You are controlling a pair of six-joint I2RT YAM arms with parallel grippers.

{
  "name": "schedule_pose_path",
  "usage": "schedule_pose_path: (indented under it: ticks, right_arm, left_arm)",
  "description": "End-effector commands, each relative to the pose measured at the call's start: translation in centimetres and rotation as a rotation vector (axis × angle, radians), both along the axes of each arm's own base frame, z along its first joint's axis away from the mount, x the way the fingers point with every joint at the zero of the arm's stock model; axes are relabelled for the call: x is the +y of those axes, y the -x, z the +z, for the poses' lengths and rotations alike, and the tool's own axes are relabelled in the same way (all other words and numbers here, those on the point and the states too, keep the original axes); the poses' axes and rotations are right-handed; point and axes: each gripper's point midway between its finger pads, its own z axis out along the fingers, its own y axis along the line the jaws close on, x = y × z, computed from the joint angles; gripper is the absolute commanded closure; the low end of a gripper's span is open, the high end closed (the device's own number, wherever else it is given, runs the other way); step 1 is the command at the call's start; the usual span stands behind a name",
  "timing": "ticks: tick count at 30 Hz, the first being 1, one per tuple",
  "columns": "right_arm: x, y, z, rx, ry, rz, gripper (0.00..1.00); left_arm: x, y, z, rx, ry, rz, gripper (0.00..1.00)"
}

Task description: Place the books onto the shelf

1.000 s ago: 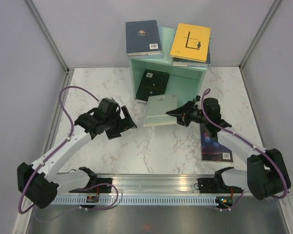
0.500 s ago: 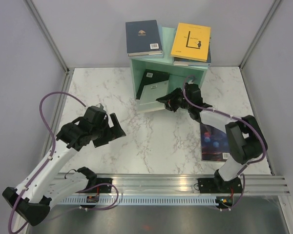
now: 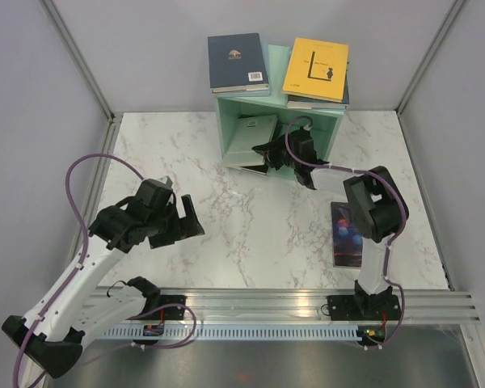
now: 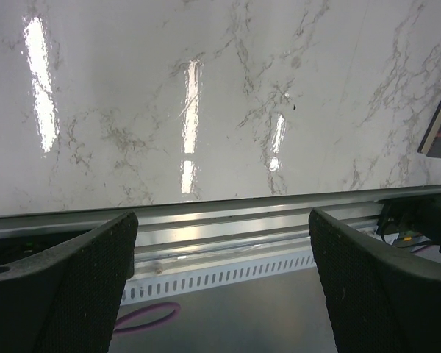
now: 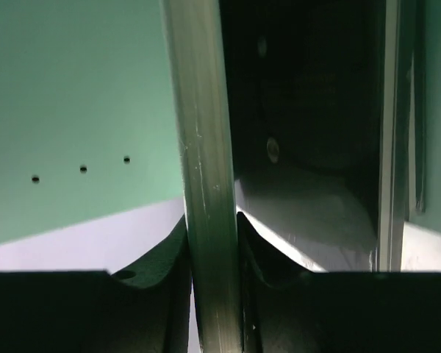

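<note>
Far across the white marbled table (image 3: 250, 242), seen from above, the mint-green wooden open-fronted cube shelf (image 3: 276, 71) stands with its mouth toward the arms. A navy paperback (image 3: 237, 61) and a yellow paperback (image 3: 316, 69) lie on its roof, the yellow one on top of other books. The right gripper (image 3: 268, 151) reaches into the left part of the opening and pinches a pale green paperback (image 3: 255, 132), which lies nearly flat inside. A black paperback (image 3: 255, 168) juts out over the shelf's front edge just below it. The right half of the opening is mostly filled by the gripper. A dark galaxy-print paperback (image 3: 349, 234) lies flat near the table's right edge, beside the right arm. The left gripper (image 3: 186, 218) hangs over bare marble on the left, well apart from every book.

The left wrist view shows two black fingers (image 4: 73, 287) spread wide with nothing between them, the table's metal rail (image 4: 220, 224) below, and a corner of the galaxy book at the right border.

The right wrist view shows both jaws pressed on the pale book's thin edge (image 5: 202, 147), with the shelf's mint inner wall and three screw dots (image 5: 81, 168) to the left.
</note>
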Motion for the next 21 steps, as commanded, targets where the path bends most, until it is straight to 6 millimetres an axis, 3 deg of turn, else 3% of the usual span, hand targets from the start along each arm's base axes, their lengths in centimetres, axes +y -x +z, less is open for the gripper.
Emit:
schedule_pose_path:
  ticks: [1,4,7,8,9,10,12,13,15,16,21]
  right_arm:
    - [0.1,-2.8,-0.7,-0.001,0.001,-0.092,1.0]
    - [0.6,-2.7,-2.2,0.031,0.014,-0.065,1.0]
    - [0.9,-1.8,-1.9,0.046,0.027,-0.035,0.51]
    - [0.7,-1.2,-2.3,0.056,0.045,-0.029,0.15]
    - [0.5,-0.5,-2.8,0.086,0.067,-0.023,0.09]
    - [0.4,0.0,-1.8,0.079,0.071,-0.015,0.07]
    - [-0.3,1.5,-2.6,0.118,0.112,0.003,0.03]
    - [-0.5,2.1,-1.6,0.115,0.118,0.007,0.02]
    - [-1.3,3.6,-2.2,0.149,0.164,0.025,0.02]
    - [-1.6,4.2,-1.2,0.142,0.169,0.027,0.02]
    - [-3.2,7.3,-2.4,0.263,0.265,0.068,0.02]
  left_arm:
    - [0.5,0.1,1.4,-0.047,-0.02,-0.07,0.0]
    - [0.7,0.0,1.3,-0.048,-0.034,-0.084,0.0]
    - [0.9,-0.2,1.0,-0.041,-0.046,-0.086,0.0]
    - [0.9,-0.2,1.0,-0.042,-0.044,-0.086,0.0]
    - [0.8,-0.2,0.9,-0.037,-0.044,-0.087,0.0]
    - [0.7,-0.3,0.9,-0.039,-0.038,-0.088,0.0]
    - [0.6,-0.4,0.7,-0.035,-0.031,-0.084,0.0]
    - [0.4,-0.5,0.6,-0.032,-0.025,-0.082,0.0]
    - [0.3,-0.5,0.3,-0.025,-0.018,-0.076,0.0]
    - [0.2,-0.5,0.3,-0.025,-0.012,-0.072,0.0]
    - [0.2,-0.6,0.1,-0.021,-0.007,-0.051,0.0]
